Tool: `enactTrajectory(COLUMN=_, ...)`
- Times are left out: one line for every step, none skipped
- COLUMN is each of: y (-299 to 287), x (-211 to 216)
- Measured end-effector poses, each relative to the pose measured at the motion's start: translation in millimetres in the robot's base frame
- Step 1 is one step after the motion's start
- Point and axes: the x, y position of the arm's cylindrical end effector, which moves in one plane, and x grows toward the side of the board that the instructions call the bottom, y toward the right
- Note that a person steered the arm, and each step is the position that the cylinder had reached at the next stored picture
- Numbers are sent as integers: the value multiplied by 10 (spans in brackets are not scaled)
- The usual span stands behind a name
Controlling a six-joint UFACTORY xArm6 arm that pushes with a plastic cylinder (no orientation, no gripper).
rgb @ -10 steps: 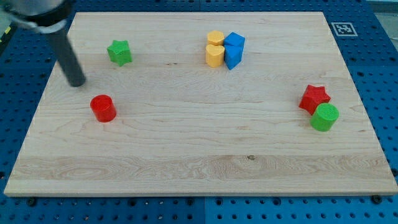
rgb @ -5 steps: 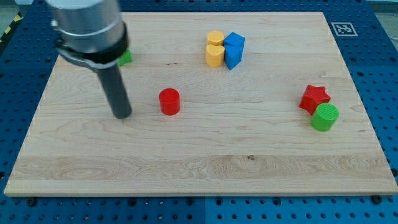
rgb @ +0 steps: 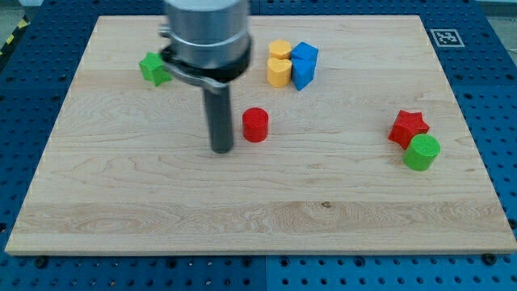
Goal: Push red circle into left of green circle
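The red circle [rgb: 255, 124] stands on the wooden board near its middle, a little toward the view's left. My tip [rgb: 221, 149] is just to its left and slightly lower in the view, with a small gap between them. The green circle [rgb: 422, 152] stands far to the view's right, touching the red star [rgb: 408, 127] that lies just above and left of it.
A green star [rgb: 153, 69] sits at the view's upper left, partly beside the arm's body. Two yellow blocks [rgb: 279, 64] and two blue blocks [rgb: 304, 65] stand together at the view's top centre. The board's edge [rgb: 258, 255] runs along the bottom.
The red circle has slid from the view's left to near the middle. My tip has followed it rightward, staying on its left side. The other blocks have not moved.
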Motion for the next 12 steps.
enactTrajectory(y=-64, x=-357)
enactTrajectory(y=331, x=-450)
enactTrajectory(y=966, x=-156)
enactTrajectory(y=1007, x=-130)
enactTrajectory(y=446, x=-138)
enactTrajectory(y=368, x=135)
enactTrajectory(y=372, x=202)
enactTrajectory(y=470, x=206)
enactTrajectory(y=1084, x=206)
enactTrajectory(y=1626, x=206)
enactTrajectory(y=1791, x=206)
enactTrajectory(y=1691, x=110)
